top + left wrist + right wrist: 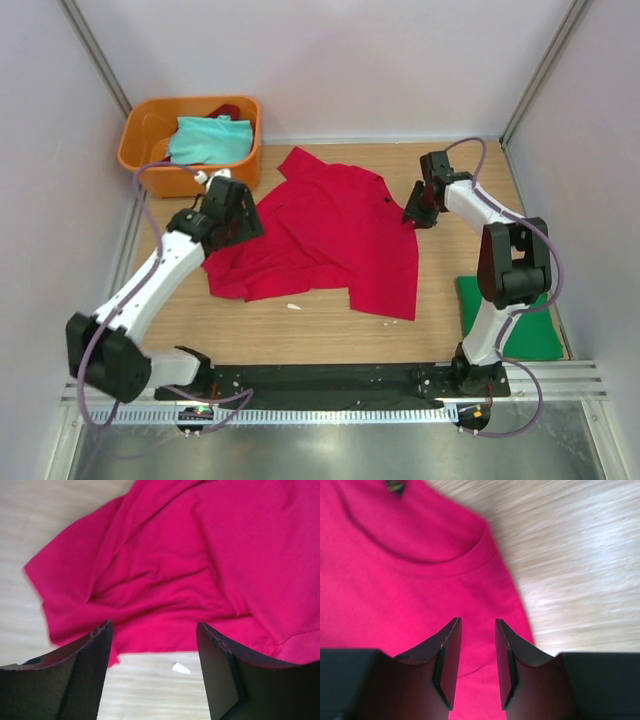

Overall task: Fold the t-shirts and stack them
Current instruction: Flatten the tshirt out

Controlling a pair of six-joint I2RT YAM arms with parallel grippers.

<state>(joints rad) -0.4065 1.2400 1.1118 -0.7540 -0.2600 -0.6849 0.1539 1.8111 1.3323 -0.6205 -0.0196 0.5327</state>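
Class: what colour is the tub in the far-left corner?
Orange; the tub shows best in the top external view.

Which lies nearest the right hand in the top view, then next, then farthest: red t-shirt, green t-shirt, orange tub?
1. red t-shirt, under the right hand.
2. green t-shirt, near right edge.
3. orange tub, far left corner.

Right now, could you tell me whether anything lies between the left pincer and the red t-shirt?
Nothing visible does: the left pincer hangs open over the red t-shirt; a small white scrap lies on the table beside the hem.
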